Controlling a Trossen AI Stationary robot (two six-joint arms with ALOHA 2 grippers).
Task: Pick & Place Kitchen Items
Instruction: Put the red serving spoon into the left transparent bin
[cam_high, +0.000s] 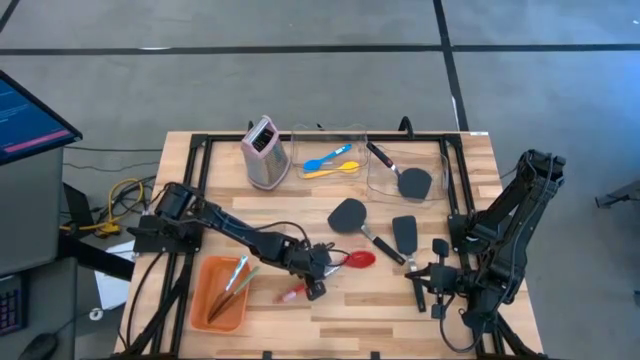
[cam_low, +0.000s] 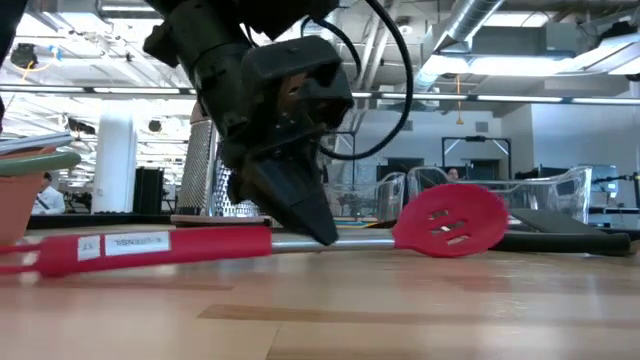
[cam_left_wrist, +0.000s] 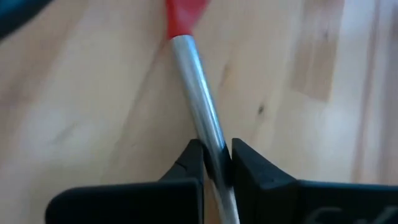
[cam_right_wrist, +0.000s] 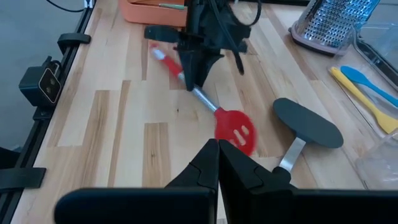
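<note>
The red long-handled slotted spoon (cam_high: 352, 262) lies near the table's middle, head toward the right (cam_low: 450, 220) and red grip toward the orange tray (cam_low: 150, 245). My left gripper (cam_high: 318, 274) (cam_left_wrist: 217, 163) is over it, shut on its metal shaft. My right gripper (cam_high: 420, 275) (cam_right_wrist: 217, 163) waits shut near the table's right near corner, touching nothing. Two black spatulas (cam_high: 348, 215) (cam_high: 404, 233) lie flat between the arms. The blue and yellow spoons (cam_high: 331, 163) lie in a clear bin. My left gripper pinches the spoon's bare metal shaft (cam_left_wrist: 208, 134) between its two fingers (cam_left_wrist: 247, 167), close to where the red grip ends. The fingers come from above, pointing down, and lie across the shaft. The spoon stays level along the table top (cam_low: 330, 240).
The orange tray (cam_high: 207, 300) at the left near side holds thin tools with green and light blue handles (cam_high: 238, 272). A metal grater (cam_high: 265, 152) stands at the far side beside two clear bins (cam_high: 405, 150); one holds a black spatula (cam_high: 412, 181). Black frame rails edge the table.
</note>
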